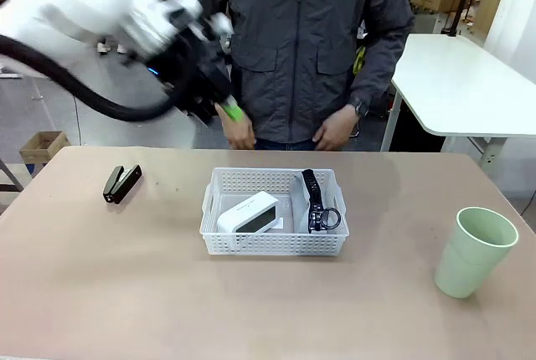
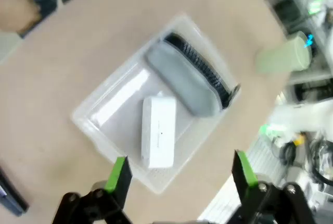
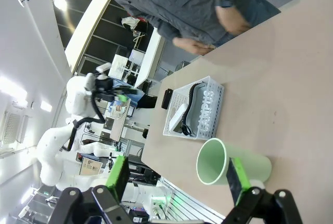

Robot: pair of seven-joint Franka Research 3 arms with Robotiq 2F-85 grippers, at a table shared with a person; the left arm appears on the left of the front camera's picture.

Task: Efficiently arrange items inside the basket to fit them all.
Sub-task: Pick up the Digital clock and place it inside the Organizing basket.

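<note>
A tan table (image 1: pixel 84 293) holds a shallow white perforated plastic basket (image 1: pixel 272 244) at its middle. Inside, a grey zip pouch with black trim (image 2: pixel 182 83) stands on edge along the basket's right short end. The front view shows mostly its black trim, while the left wrist view from above shows its grey side. A white rectangular boxy device (image 1: pixel 249 213) lies just beside it in the left half. A pale green plastic cup (image 1: pixel 474 253) stands upright at the robot's right, well apart from the basket. A small black stapler (image 1: pixel 122 183) lies on the table left of the basket.

The left gripper (image 2: pixel 181 161) hangs high over the basket. It is blurred in the front view, but its own camera shows the green pads spread wide with nothing between them. The right gripper (image 3: pixel 176 174) is likewise spread and empty, with the cup close ahead of it.
</note>
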